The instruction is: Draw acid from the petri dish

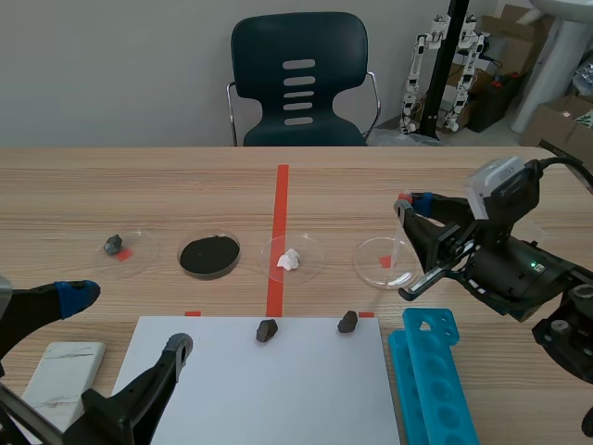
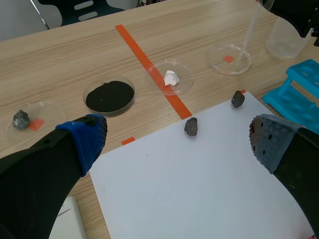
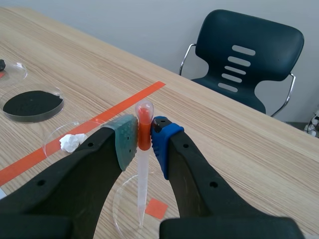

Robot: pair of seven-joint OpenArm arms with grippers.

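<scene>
Wooden bench (image 1: 139, 185) fills the scene view, with a dark teal chair (image 1: 298, 83) standing behind it. Nearest the robot lies a white paper sheet (image 1: 269, 389), and a bright blue tube rack (image 1: 431, 371) sits just beside its right edge. The left jaws hang wide open over the sheet with nothing between the blue pad (image 2: 84, 139) and the grey pad (image 2: 269, 142). The right jaws are closed on a pipette (image 1: 402, 243); only the right wrist view shows that the pads pinch its orange bulb (image 3: 144, 124). The pipette stands nearly upright with its tip down inside the rim of the clear petri dish (image 1: 371, 264), the rightmost of four dishes in a row. To its left come the dish with a white lump (image 1: 292, 258), the dish of black powder (image 1: 209, 255) and the dish with a grey stone (image 1: 120, 246). A clear beaker (image 2: 286, 37) beyond the rack appears only in the left wrist view, and a white slab (image 1: 63, 371) left of the sheet is plain only in the scene view. Two dark stones (image 1: 267, 330) (image 1: 347, 322) rest on the sheet's far edge.
</scene>
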